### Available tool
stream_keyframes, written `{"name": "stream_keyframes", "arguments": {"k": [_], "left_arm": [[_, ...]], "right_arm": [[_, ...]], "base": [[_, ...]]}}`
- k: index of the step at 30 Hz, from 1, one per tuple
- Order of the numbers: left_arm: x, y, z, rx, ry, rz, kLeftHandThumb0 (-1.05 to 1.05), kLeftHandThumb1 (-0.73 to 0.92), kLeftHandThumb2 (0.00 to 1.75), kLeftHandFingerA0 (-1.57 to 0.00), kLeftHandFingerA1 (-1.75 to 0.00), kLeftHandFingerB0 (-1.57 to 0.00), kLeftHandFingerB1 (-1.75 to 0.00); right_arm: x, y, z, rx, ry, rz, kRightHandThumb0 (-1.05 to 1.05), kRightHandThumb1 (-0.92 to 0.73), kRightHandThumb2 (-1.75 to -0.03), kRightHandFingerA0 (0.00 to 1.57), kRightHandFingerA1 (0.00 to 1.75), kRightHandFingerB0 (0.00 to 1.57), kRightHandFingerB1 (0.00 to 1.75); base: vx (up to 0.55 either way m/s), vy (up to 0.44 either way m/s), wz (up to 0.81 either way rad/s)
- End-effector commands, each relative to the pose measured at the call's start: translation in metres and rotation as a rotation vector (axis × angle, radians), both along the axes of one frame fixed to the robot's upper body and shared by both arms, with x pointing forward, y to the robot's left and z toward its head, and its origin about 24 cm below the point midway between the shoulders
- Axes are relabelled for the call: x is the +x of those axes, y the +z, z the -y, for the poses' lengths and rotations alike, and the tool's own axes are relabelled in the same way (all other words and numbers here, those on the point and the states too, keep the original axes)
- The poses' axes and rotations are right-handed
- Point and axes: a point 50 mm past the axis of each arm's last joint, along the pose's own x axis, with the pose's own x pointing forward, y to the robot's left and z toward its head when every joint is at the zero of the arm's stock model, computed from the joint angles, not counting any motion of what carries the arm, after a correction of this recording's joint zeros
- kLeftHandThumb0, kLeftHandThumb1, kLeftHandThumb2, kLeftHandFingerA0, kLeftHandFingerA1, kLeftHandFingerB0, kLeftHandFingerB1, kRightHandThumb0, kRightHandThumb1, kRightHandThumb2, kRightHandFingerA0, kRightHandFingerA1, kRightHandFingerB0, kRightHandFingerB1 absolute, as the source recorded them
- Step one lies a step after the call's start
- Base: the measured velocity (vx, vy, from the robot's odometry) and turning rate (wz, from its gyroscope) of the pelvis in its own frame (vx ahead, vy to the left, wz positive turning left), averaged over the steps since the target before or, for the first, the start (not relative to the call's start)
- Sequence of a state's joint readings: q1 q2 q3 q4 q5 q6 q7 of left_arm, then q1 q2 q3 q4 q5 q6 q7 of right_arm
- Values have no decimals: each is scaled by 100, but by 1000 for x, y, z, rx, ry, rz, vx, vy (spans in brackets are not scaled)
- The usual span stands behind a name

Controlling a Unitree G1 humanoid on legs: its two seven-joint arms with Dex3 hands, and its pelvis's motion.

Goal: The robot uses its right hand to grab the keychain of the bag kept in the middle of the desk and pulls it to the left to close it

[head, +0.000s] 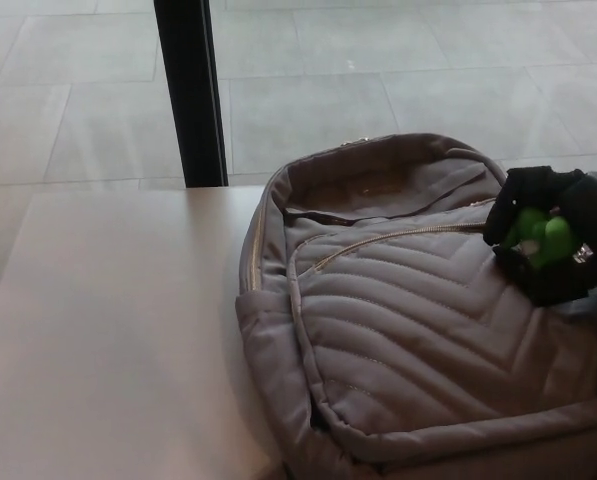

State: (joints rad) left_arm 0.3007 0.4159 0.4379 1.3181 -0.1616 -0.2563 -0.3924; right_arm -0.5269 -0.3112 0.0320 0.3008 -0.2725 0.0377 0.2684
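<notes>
A grey quilted backpack [418, 320] lies flat on the white desk [108, 330], its top toward the window. A gold zip line [398, 238] runs across its front from lower left to upper right. My right hand [550, 238], black with green parts, rests on the bag's upper right corner at the right end of that zip. The pink keychain lies hidden under the hand. Whether the hand holds it does not show. My left hand is out of the picture.
A black vertical post [190, 90] stands behind the desk's far edge, with grey floor tiles [398, 70] beyond it. The bag reaches past the picture's bottom and right edges. Bare desk surface lies to the bag's left.
</notes>
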Motion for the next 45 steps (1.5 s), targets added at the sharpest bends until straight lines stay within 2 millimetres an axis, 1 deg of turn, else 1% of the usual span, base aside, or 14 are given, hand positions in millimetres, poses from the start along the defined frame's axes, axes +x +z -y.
{"name": "stream_keyframes", "arguments": {"k": [1,13,17,23,25,29,35,39,41,42,45], "left_arm": [[-3,2,-2,-3,6,-15,-93,80,117,-43,-71,-20,-56],[1,1,-2,-3,0,-11,-93,80,117,-43,-71,-20,-56],[5,1,-2,-3,-14,-11,-93,80,117,-43,-71,-20,-56],[3,1,-3,-2,-17,-18,-93,80,117,-43,-71,-20,-56],[4,2,-4,1,-16,-14,-93,80,117,-43,-71,-20,-56],[13,1,-4,0,-28,-2,-93,80,117,-43,-71,-20,-56],[12,1,-4,-2,-30,-9,-93,80,117,-43,-71,-20,-56],[14,-1,-2,-9,-38,-11,-93,80,117,-43,-71,-20,-56],[17,-1,-1,-9,-40,-6,-93,80,117,-43,-71,-20,-56],[28,-2,-2,-6,-52,13,-93,80,117,-43,-71,-20,-56],[41,-1,-2,-2,-65,32,-93,80,117,-43,-71,-20,-56]], "right_arm": [[-2,-18,0,14,-51,-65,-19,-52,-112,87,175,72,165],[-1,-18,3,15,-62,-62,-19,-52,-112,87,175,72,165],[-4,-17,8,14,-73,-59,-19,-52,-112,87,175,72,165],[-7,-20,9,14,-75,-62,-19,-52,-112,87,175,72,165],[-7,-19,7,17,-74,-60,-19,-52,-112,87,175,72,165],[-5,-15,11,15,-87,-49,-19,-52,-112,87,175,72,165],[-6,-17,10,12,-90,-53,-19,-52,-112,87,175,72,165],[-8,-15,15,6,-98,-53,-19,-52,-112,87,175,72,165],[-7,-14,16,5,-101,-49,-19,-52,-112,87,175,72,165],[-5,-8,20,9,-114,-35,-19,-52,-112,87,175,72,165],[-2,-3,25,14,-129,-21,-19,-52,-112,87,175,72,165]], "base": [[0,0,0],[0,0,0],[0,0,0],[0,0,0],[0,0,0],[0,0,0],[0,0,0],[0,0,0],[0,0,0],[0,0,0],[0,0,0]]}}
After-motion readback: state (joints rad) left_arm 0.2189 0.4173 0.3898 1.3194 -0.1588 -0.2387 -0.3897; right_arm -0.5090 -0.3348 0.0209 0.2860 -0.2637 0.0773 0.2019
